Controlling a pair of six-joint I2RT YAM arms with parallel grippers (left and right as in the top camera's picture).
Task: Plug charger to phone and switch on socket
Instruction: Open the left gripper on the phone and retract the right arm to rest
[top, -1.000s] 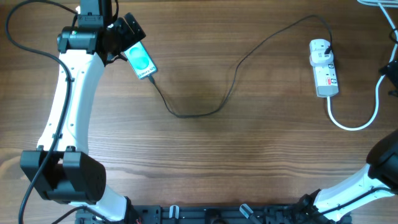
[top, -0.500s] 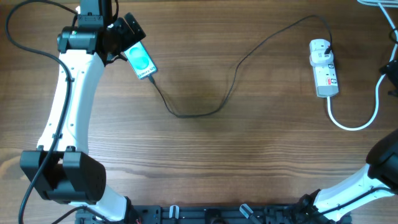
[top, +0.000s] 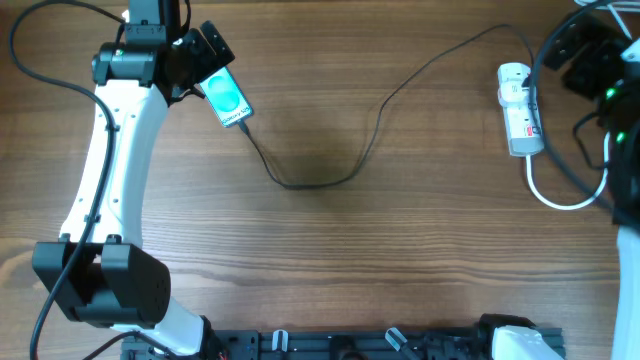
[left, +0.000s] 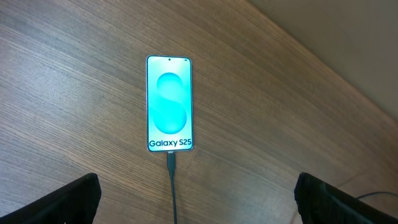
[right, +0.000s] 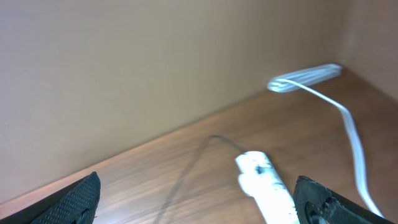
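The left arm (top: 110, 170) rises from its base at the near left edge to the far left corner, its white link almost straight and its black wrist turned to the right. The left tool (left: 196, 190) points down at the surface, its dark fingers (left: 74, 199) spread wide. The right arm (top: 628, 260) runs blurred along the right edge. The right tool (right: 196, 193) tilts forward, its fingers also wide apart.
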